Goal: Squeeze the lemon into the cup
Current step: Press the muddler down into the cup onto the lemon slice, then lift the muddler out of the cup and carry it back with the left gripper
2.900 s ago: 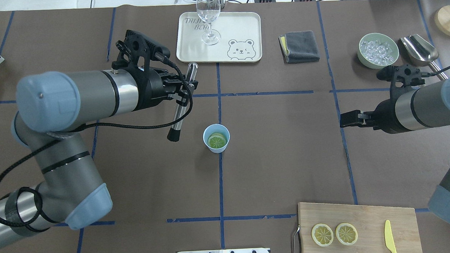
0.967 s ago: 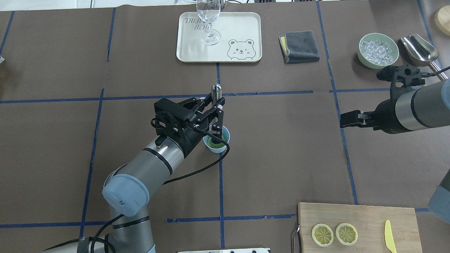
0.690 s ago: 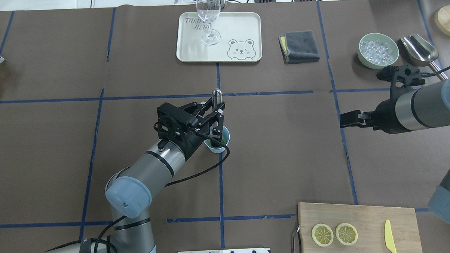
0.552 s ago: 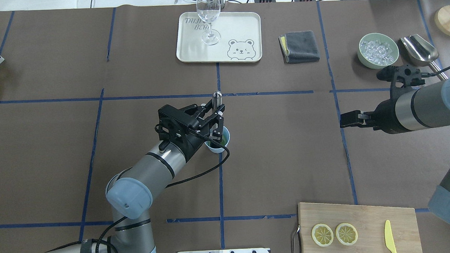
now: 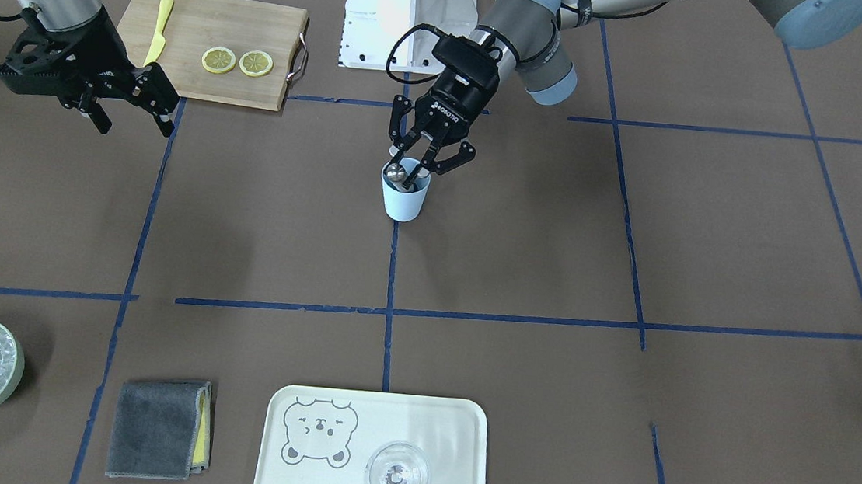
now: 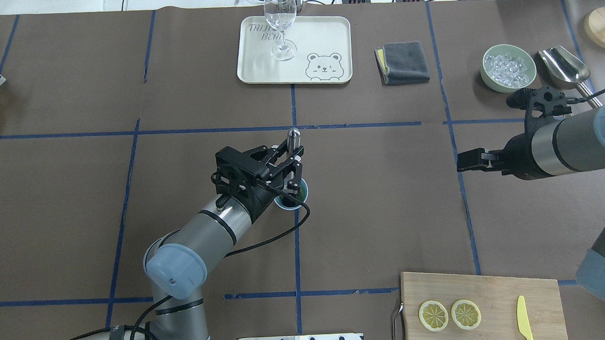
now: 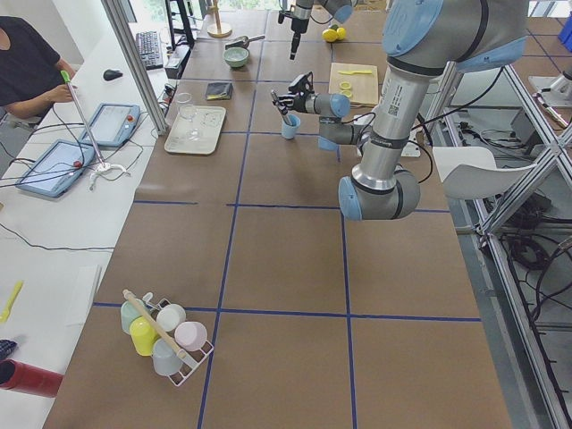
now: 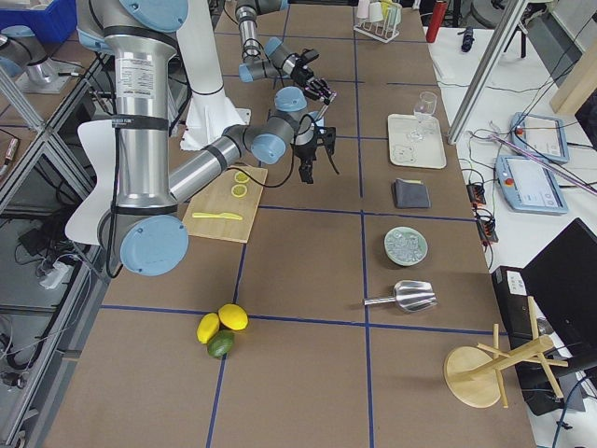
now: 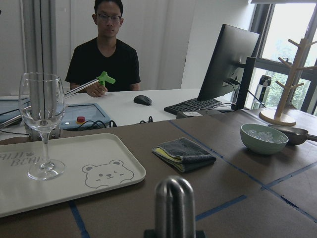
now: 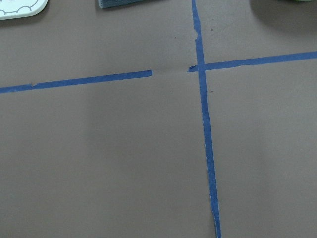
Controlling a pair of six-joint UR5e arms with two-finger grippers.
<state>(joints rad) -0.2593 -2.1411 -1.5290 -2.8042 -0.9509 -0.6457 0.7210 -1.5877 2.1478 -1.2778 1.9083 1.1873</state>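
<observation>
The light-blue cup (image 6: 300,199) (image 5: 404,199) stands at the table's middle. My left gripper (image 6: 291,165) (image 5: 424,159) is shut on a steel muddler (image 6: 294,136) (image 5: 396,171), which stands nearly upright with its lower end inside the cup. The muddler's rounded top fills the bottom of the left wrist view (image 9: 174,203). The lemon slice in the cup is hidden by the gripper and the muddler. My right gripper (image 6: 465,160) (image 5: 134,108) is open and empty, hovering far to the right.
A wooden cutting board (image 6: 487,284) at the near right holds two lemon slices (image 6: 433,315) and a yellow knife (image 6: 524,319). A tray (image 6: 328,33) with a wine glass (image 6: 280,20), a grey cloth (image 6: 403,62), a bowl of ice (image 6: 509,67) and a scoop (image 6: 564,66) lie at the far side.
My left arm swung in from the left, turned the muddler upright and put its end into the cup. Over the last second the muddler sank lower. The right arm has not moved.
</observation>
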